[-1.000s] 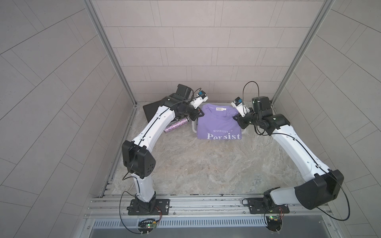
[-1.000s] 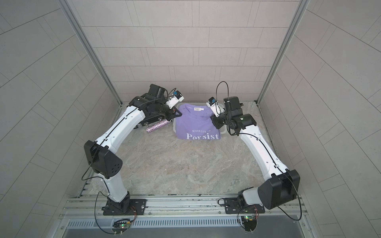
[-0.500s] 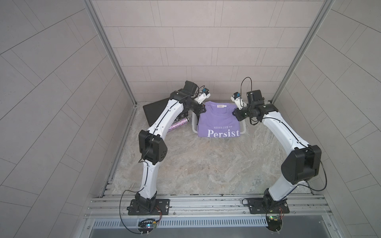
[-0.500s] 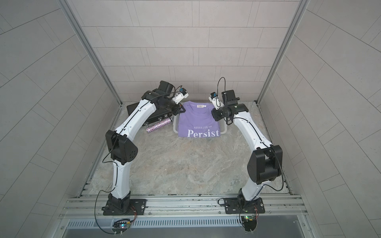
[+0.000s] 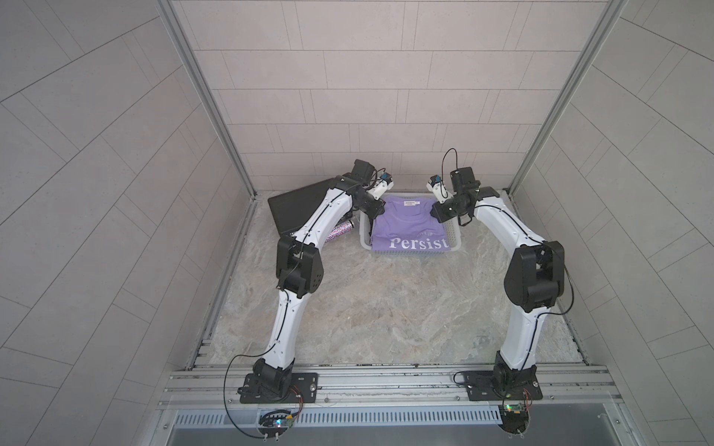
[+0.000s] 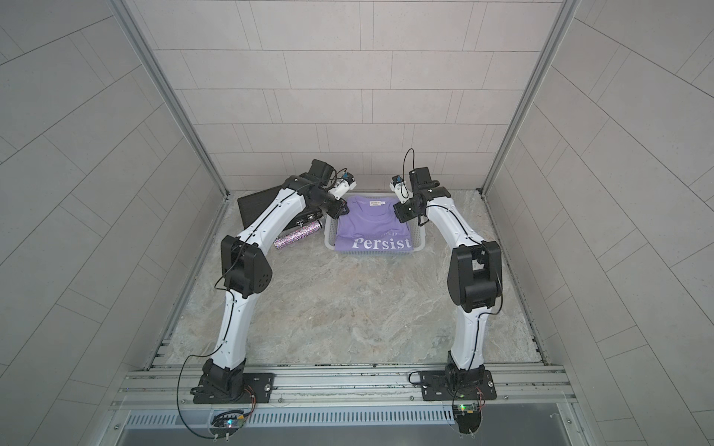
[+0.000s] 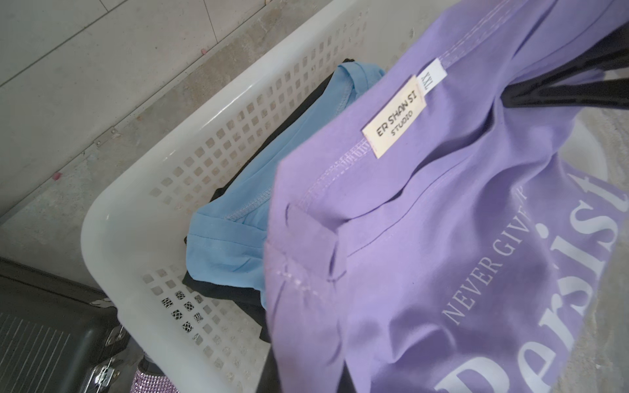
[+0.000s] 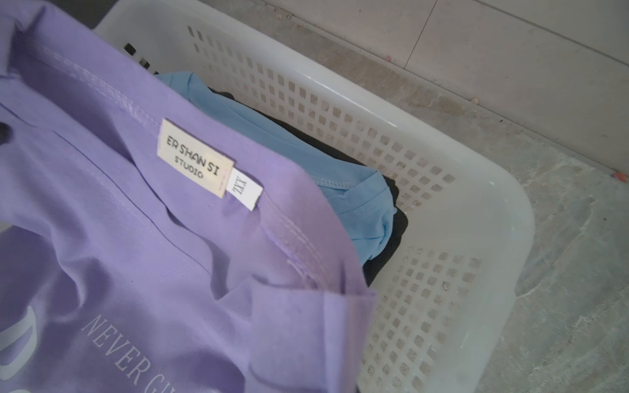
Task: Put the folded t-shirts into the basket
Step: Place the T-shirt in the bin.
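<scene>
Sitting against the far edge of the marble-patterned surface, about midway along it, was a white basket with grid-holed walls and a flared rim. Inside it, both wrist views showed a light blue t-shirt lying on a black t-shirt. Both were tucked toward the basket's far wall, and anything lower was hidden.

Over them hung the lilac t-shirt, still folded, with its neck label up. Its collar end was lifted above the blue shirt. Its white "Persist" lettering reached the basket's near rim and covered much of the opening.

In the far left corner of the surface lay a black ribbed briefcase. A glittery purple tube lay just beside the basket's left wall. Both sat beneath the left arm, close to the basket but outside it.

The left claw was pinched nearly closed on the lilac shirt's left shoulder fold, over the basket's left side. The right claw was pinched nearly closed on the opposite shoulder, over the right side. In the left wrist view its dark fingers showed clamped on the cloth. The shirt stretched between the two claws.
</scene>
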`<state>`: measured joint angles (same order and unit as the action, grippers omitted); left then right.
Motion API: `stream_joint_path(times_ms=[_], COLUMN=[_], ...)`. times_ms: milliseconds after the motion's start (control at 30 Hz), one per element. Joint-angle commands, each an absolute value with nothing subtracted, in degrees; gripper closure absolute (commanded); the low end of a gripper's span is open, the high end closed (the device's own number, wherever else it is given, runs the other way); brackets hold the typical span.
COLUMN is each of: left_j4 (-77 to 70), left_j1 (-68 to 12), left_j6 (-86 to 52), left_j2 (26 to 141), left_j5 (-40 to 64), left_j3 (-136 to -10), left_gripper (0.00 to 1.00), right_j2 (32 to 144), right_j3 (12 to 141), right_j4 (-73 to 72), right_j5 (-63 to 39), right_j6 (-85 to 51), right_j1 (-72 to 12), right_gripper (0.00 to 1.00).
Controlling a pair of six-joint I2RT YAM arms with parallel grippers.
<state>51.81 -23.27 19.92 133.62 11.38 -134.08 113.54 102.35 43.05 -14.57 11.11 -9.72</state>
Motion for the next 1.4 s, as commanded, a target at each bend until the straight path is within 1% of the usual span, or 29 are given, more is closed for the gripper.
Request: stream_joint_path(times_ms=[0,467,767,1067,1367], left_j4=[50.16,49.16,47.72,46.85,46.25], left_j1=[-22.98,-22.88,-22.9,-22.85,-22.88], left_j6=[20.69,22.28,23.28,23.38,23.85], left_j2=[135.58,140.59,143.28,144.58,145.26], left_j5=[9.74,6.12,2.96,0.84,-0.67], left_j3=[-136.36,-140.26,-143.62,-144.04,-145.36], left_gripper=[1.0,1.0,1.0,1.0,1.0], right_j2=[115.61,121.78,123.86,125.28,127.75], right_j3=[104.33,108.3,110.65,112.01,116.11], right_j4=[43.44,43.3,43.33,43.59,45.17], right_j5=[-14.99,-12.48,-11.59,-11.45,-10.92], right_j6=[11.42,12.25,12.04,12.13,11.97], right_j1=[-9.58,-9.45,-8.62,-8.45,-8.01], right_gripper=[1.0,1.0,1.0,1.0,0.99])
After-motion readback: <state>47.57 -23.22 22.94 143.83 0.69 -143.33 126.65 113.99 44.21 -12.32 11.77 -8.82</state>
